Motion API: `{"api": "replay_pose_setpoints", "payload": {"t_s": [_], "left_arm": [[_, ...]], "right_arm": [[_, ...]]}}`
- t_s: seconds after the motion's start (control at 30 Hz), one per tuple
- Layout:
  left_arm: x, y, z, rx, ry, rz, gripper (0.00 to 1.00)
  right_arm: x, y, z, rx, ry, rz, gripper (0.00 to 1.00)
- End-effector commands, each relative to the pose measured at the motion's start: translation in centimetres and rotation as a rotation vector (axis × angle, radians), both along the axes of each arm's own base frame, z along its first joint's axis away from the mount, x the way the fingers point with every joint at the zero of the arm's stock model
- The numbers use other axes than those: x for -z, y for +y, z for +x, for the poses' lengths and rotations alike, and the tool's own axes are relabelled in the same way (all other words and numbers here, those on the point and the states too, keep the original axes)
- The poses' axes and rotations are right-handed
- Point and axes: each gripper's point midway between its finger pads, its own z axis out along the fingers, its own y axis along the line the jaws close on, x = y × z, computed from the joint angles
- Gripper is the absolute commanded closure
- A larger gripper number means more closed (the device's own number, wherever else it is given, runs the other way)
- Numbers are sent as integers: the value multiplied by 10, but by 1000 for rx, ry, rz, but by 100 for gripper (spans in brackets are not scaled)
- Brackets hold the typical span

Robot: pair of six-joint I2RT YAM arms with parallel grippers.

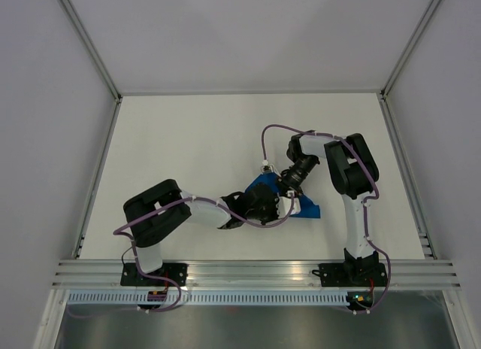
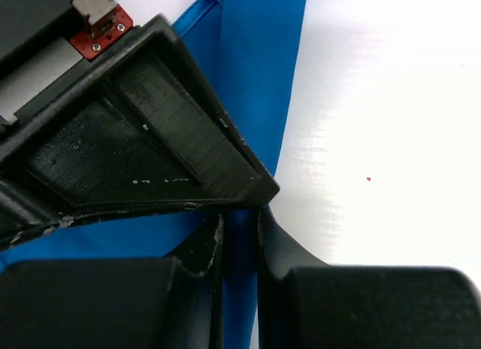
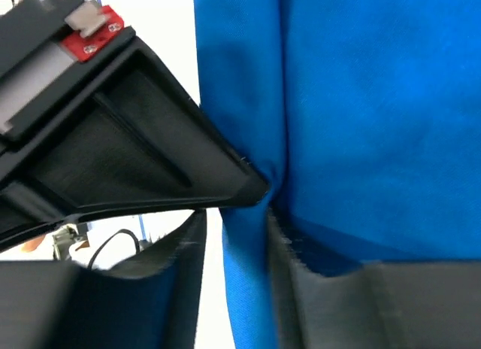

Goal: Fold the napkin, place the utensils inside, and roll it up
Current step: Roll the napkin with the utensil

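Note:
The blue napkin [image 1: 307, 208] lies bunched on the white table [image 1: 225, 138], between the two grippers at mid-right. My left gripper [image 1: 259, 204] is shut on a narrow fold of the napkin [image 2: 248, 86], which runs up between its fingers in the left wrist view, where the gripper [image 2: 239, 213] fills the lower half. My right gripper [image 1: 289, 185] reaches in from the far side. In the right wrist view the gripper [image 3: 259, 206] is opening around a gathered edge of the napkin [image 3: 376, 116], with creases running to the fingers. No utensils show in any view.
Grey walls enclose the table on three sides, with metal rails [image 1: 255, 274] along the near edge by the arm bases. Purple cables [image 1: 274, 131] loop off both arms. The grippers are close together over the cloth.

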Motion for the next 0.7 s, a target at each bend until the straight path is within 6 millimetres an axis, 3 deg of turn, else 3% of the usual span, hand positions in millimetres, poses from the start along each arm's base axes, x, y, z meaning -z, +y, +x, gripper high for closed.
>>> {"api": "replay_pose_setpoints", "payload": {"t_s": [0.0,0.03,0.1,0.33,0.47,0.5,0.53,0.57,0.6,0.63,0.67], "left_arm": [[72,49,-42,-20,331,217,98],[72,50,-43,-21,349,218,98],[72,50,-48,-6,406,216,98],[61,50,-43,-13,552,159,98],[60,50,-41,-22,640,128,98],[58,52,-43,-19,690,122,98],[56,48,-41,-10,709,113,98],[59,50,-43,-18,748,120,98],[57,50,-45,-8,789,110,98],[55,48,-44,-5,812,100,98],[60,49,-45,-20,852,104,98]], "right_arm": [[11,3,27,-55,-202,48,54],[7,4,28,-46,-207,60,41],[-8,3,33,-25,-243,91,39],[-51,-5,57,121,-343,164,38],[-74,-22,94,272,-503,188,38],[-89,-27,98,301,-567,190,38],[-86,-32,93,314,-582,181,38],[-102,-36,100,318,-698,197,38],[-105,-38,98,319,-743,194,38],[-97,-40,85,320,-745,187,38],[-102,-41,88,319,-809,202,38]]}}
